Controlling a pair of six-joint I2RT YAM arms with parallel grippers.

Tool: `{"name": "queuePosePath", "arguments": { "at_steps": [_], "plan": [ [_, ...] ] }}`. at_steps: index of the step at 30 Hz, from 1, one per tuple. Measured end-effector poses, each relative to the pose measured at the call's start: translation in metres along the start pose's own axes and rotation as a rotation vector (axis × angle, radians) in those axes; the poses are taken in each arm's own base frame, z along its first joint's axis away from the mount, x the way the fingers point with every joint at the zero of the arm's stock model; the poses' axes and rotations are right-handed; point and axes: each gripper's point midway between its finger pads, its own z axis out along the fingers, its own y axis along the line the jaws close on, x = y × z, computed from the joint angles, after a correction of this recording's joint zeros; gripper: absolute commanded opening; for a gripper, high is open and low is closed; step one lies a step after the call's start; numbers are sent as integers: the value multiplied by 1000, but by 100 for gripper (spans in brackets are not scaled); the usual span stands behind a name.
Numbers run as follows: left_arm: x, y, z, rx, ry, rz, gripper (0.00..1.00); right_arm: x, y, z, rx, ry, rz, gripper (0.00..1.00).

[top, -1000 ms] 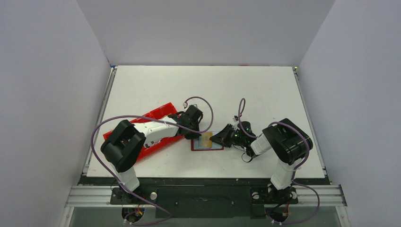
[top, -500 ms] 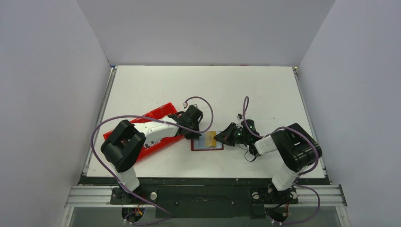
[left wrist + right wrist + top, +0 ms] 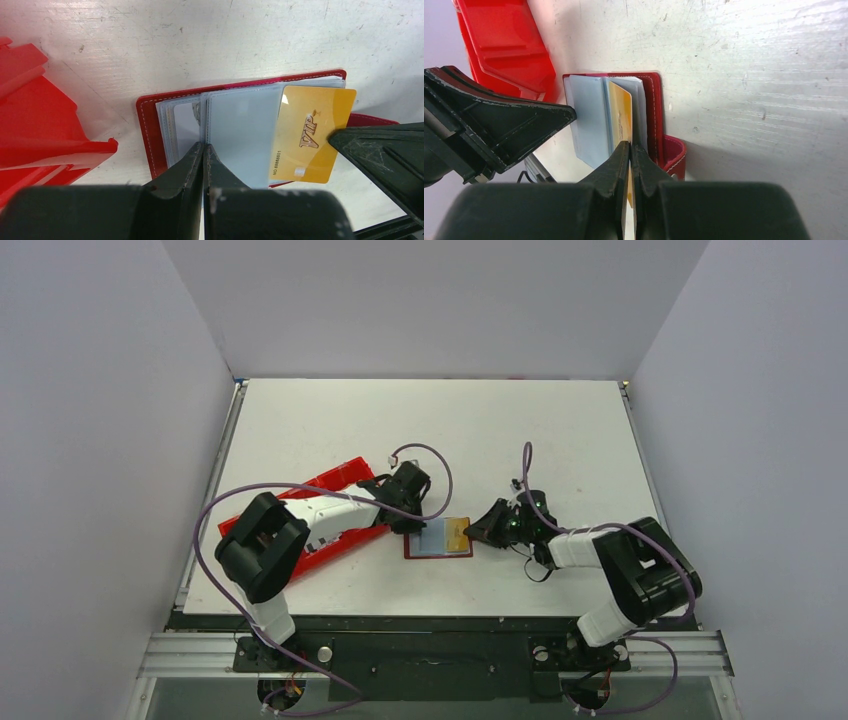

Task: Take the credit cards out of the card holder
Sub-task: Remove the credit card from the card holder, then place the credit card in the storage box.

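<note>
The card holder (image 3: 425, 543) lies open on the table, dark red with grey-blue pockets (image 3: 245, 135) and a strap tab (image 3: 674, 155). One gold credit card (image 3: 312, 135) sticks out past its right edge, its left end still at a pocket. My right gripper (image 3: 630, 145) is shut on that card's outer end, and gold shows between the fingers. My left gripper (image 3: 204, 147) is shut, its tips resting on the pocket pages near the spine. From above, the left gripper (image 3: 410, 525) and right gripper (image 3: 480, 533) flank the holder. I can see another card, whitish, in the holder's left pocket.
A bright-red plastic tray (image 3: 335, 480) lies just left of the holder, under the left arm, and its wall (image 3: 45, 115) comes close to the holder's left cover. The white table (image 3: 450, 430) stretches behind, with walls on three sides.
The right gripper has shut on the gold card and moved rightward, drawing the card partly out of the holder. The left gripper has stayed shut on the pages.
</note>
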Motion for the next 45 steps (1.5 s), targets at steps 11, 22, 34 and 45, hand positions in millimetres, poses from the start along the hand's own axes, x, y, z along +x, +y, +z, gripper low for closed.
{"name": "queuePosePath", "arguments": {
  "at_steps": [11,22,34,45],
  "plan": [
    [-1,-2,-8,-29,36,47,9,-11,18,-10,-10,-20,-23,0],
    [-24,-30,-49,86,-12,85,45,-23,37,-20,-30,-43,-38,0],
    [-72,-35,-131,402,-122,-22,52,-50,113,-43,-206,-86,-38,0],
    [-81,-46,-162,717,-114,-104,52,-52,177,-63,-414,-43,15,0]
  ]
}}
